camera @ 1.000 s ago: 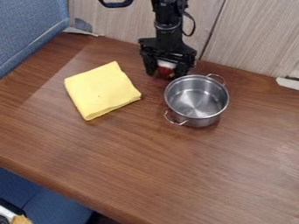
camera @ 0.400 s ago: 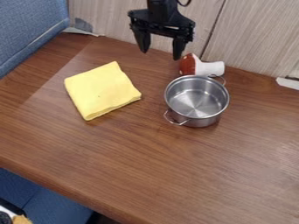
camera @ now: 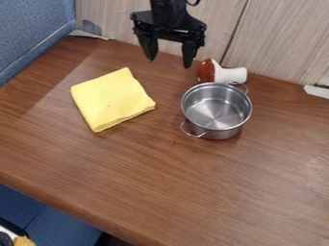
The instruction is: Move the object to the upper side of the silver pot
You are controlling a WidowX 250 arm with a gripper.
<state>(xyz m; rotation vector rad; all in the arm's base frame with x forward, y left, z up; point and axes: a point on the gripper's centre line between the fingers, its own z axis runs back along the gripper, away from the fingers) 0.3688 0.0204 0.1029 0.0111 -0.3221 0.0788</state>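
Your black two-finger gripper (camera: 169, 60) hangs with its fingers spread apart and nothing between them, near the red-and-white rounded object (camera: 220, 73), which lies on its side on the brown wood-grain table (camera: 147, 178), just beyond the round silver metal pot (camera: 216, 111) at its upper side.

Near the far edge of the table (camera: 128, 192), the pot (camera: 216, 113) hides a little of the lower side of the object (camera: 231, 75), a toy mushroom. The pot's base and the wood under the cloth (camera: 112, 98) are hidden. The arm (camera: 168, 12) and its cable (camera: 194, 3) are cut off at the top, the table at its right side. Beyond its near edge, at lower left, a tan thing (camera: 24, 241) is cut off, unidentifiable.
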